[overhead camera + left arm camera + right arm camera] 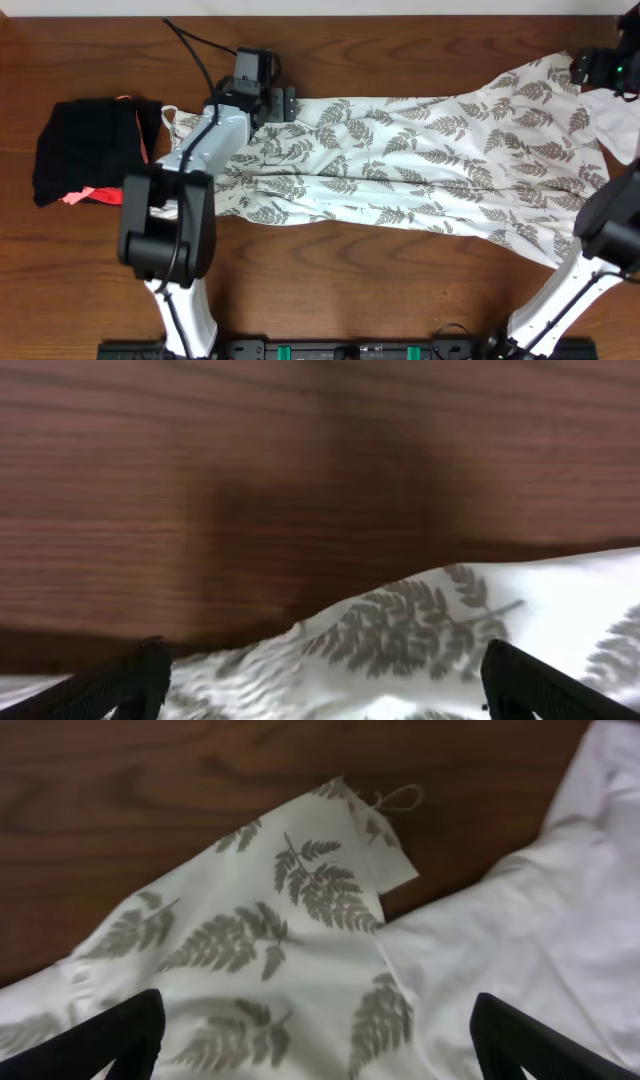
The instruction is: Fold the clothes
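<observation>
We see the dress (pixel 420 165) spread out long across the table (pixel 330 290), its strap end to the left and its wide hem to the right. The left hand (pixel 283 104) is at the dress's upper edge near the strap end. Its fingers (pixel 130 685) are spread wide apart and grip nothing, with printed cloth lying below them. The right hand (pixel 608 66) is over the far right corner of the hem, its fingers (pixel 120 1040) also wide apart and holding nothing. A plain white cloth (pixel 618 120) touches that corner. A black bundle (pixel 90 150) lies just beside the straps at the left.
</observation>
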{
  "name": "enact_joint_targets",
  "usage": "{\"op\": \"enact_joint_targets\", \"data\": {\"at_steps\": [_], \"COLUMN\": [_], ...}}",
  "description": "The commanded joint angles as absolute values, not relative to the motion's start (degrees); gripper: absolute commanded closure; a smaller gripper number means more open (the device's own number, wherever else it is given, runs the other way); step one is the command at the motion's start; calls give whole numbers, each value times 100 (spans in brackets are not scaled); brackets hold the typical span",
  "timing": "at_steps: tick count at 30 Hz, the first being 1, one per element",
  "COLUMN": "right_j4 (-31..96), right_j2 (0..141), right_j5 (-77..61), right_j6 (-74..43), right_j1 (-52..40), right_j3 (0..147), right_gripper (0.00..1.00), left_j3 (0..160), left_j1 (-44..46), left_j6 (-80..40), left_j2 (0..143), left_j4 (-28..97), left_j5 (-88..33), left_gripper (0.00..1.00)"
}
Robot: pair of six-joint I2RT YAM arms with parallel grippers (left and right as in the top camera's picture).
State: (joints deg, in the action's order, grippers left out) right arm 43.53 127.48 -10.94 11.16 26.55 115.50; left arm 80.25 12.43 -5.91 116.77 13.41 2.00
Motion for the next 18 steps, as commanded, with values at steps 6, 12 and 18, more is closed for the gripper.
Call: {"op": "enact_joint_targets", "data": {"at_steps": [6,12,18], "right_j4": [3671,3006,2440], "right_j2": [13697,14193,14462], "right_j5": [-1367,-1507,-1500], "right_j6": [1210,1210,1210], "right_j1": [2606,2541,2429], "right_j3": [11684,11684,11684], "right_gripper": [5,6,7], "left_j3": [8097,8097,8097], "left_j1": [1219,1229,1232], "left_j6": [-469,-471,-471], "left_j2": [12158,12250,12451], "left_j4": [1052,779,696], "left_j5": [191,191,191], "left_gripper": [1,1,1]}}
